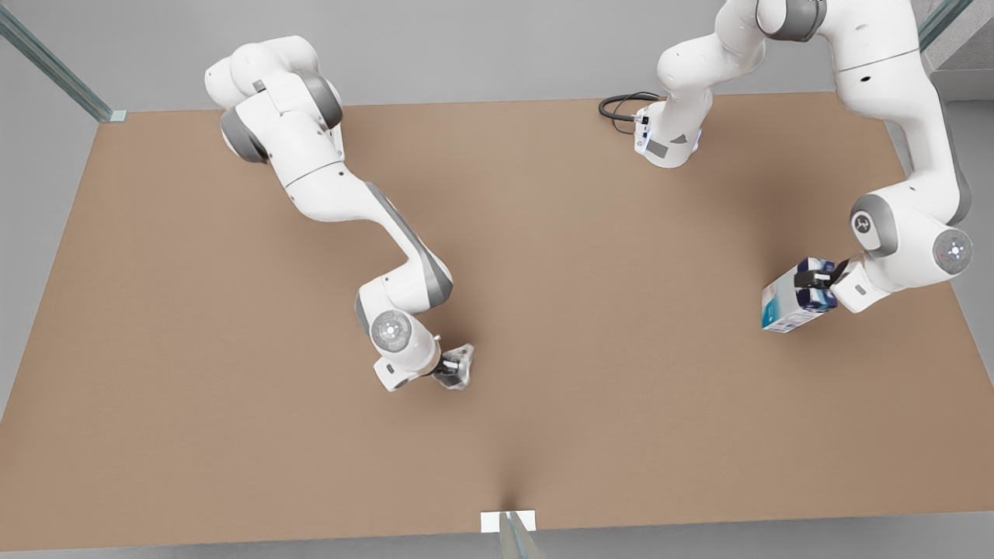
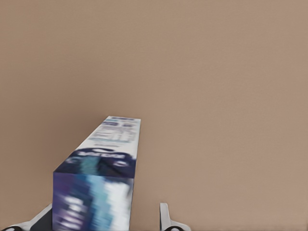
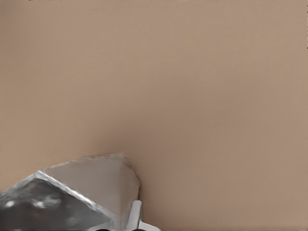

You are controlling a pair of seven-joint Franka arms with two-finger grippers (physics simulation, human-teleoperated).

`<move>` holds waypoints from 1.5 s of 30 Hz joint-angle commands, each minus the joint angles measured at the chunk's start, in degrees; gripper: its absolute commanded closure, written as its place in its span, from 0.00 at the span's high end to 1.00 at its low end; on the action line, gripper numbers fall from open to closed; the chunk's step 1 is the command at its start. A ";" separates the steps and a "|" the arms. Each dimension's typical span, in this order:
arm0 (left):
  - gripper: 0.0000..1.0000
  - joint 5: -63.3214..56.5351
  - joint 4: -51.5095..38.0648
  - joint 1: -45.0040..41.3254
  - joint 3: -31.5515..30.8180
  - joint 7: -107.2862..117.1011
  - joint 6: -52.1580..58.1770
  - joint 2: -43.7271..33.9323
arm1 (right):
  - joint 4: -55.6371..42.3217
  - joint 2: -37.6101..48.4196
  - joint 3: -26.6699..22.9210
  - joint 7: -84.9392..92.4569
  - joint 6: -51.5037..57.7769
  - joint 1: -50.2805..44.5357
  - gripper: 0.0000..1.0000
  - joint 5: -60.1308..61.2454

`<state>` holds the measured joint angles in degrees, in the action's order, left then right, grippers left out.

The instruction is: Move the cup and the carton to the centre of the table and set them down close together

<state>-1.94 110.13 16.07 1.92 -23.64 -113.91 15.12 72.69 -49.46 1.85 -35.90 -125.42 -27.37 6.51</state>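
Note:
The teal and white carton (image 1: 786, 307) with its dark blue top stands on the table (image 1: 582, 248) at the front view's right. My left gripper (image 1: 815, 284) is open around it. The left wrist view has the carton (image 2: 103, 163) stretching away between two pale fingertips (image 2: 165, 219), with bare table beneath. The pale faceted cup (image 1: 460, 366) is a little left of the table's middle, toward the near edge, in my right gripper (image 1: 448, 365), which is shut on it. In the right wrist view the cup (image 3: 82, 190) sits beside one fingertip (image 3: 135, 214).
A black cable (image 1: 621, 106) loops beside one arm's base (image 1: 666, 144) at the table's far edge. A white bracket (image 1: 508, 521) sits at the middle of the near edge. Open tabletop lies between the two grippers.

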 commanded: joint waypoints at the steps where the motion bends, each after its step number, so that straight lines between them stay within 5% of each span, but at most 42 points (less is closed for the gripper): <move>1: 1.00 -0.08 0.00 0.10 0.02 0.00 0.00 0.18 | -0.01 -0.03 0.00 -0.14 -0.44 -0.05 0.21 -0.19; 10: 1.00 -0.26 0.00 0.54 0.19 0.00 -0.88 2.20 | -0.01 -1.52 0.00 -1.46 -0.97 -0.40 0.21 0.69; 11: 1.00 -0.26 -0.09 0.98 0.19 0.00 -0.88 2.46 | -0.01 -1.61 0.00 -1.46 -0.97 -0.31 0.36 0.69; 13: 1.00 -0.35 0.00 0.89 1.42 0.00 -0.88 2.90 | -0.01 -1.61 0.00 -0.84 -0.97 -0.23 0.86 0.60; 14: 1.00 -0.35 0.00 0.89 1.42 0.09 -0.88 2.90 | -0.01 -1.61 0.00 -0.49 -0.97 -0.14 1.00 0.60; 23: 0.96 -0.35 0.00 0.63 1.42 0.35 -0.88 2.90 | -0.18 -1.61 0.09 -0.58 -0.97 -0.14 1.00 0.69; 28: 0.72 -0.35 0.00 0.45 1.42 0.53 -0.88 2.90 | -0.18 -1.61 0.09 -0.58 -0.97 -0.05 1.00 0.87; 34: 0.62 -0.35 0.00 0.28 1.42 0.53 -0.70 2.90 | -0.18 -1.61 0.09 -0.58 -0.97 -0.05 1.00 0.78; 45: 0.62 3.87 0.44 -0.86 1.33 0.62 0.18 2.55 | -0.45 -1.08 0.09 -0.75 -0.44 -0.05 1.00 0.96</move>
<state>-0.99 110.56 15.12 3.26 -23.05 -113.76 17.66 72.25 -50.50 1.93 -36.62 -125.79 -27.42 7.48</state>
